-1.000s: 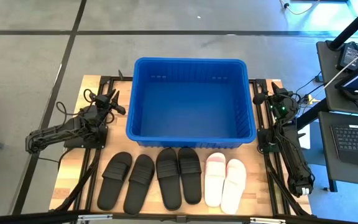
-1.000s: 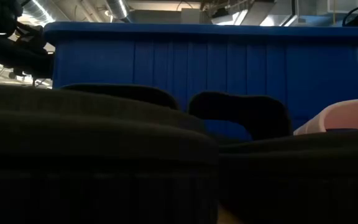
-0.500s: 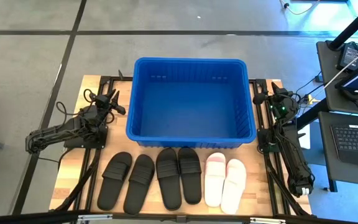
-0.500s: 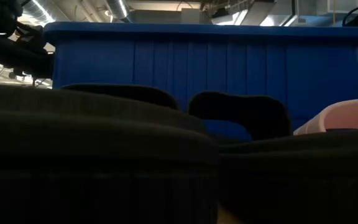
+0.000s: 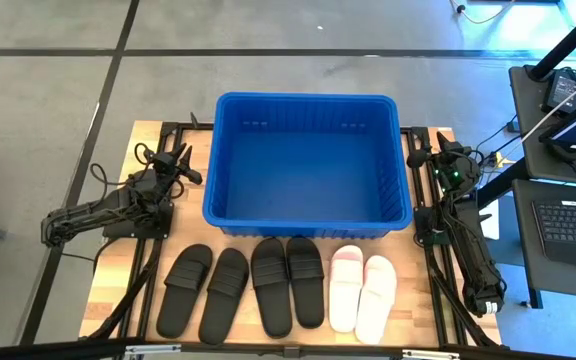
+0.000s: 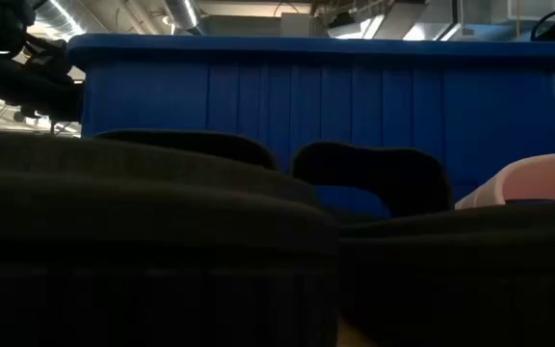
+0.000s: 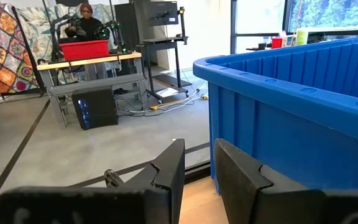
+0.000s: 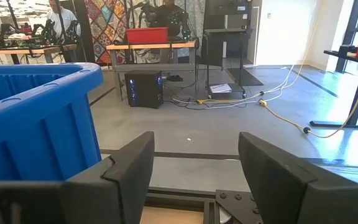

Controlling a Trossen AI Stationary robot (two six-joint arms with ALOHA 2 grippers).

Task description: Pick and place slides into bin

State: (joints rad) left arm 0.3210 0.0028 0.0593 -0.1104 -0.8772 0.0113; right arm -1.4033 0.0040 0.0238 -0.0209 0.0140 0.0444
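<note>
High view, bin: we find the blue bin at the middle of the tabletop, toward its far edge, nothing in it.
High view, slides: we count six in a row along the near edge, just in front of the bin; a black pair on the left, a second black pair in the middle, a pink-white pair on the right.
High view, arms: left tool lies low by the bin's left side; right tool by its right side. Neither touches a slide.
Low view: we see black slides filling the foreground, the bin wall behind, a pink strap at right.
Left wrist view: left tool fingers nearly together with a narrow gap, empty; bin corner just beside.
Right wrist view: right tool fingers wide apart, empty; bin rim beside it.
</note>
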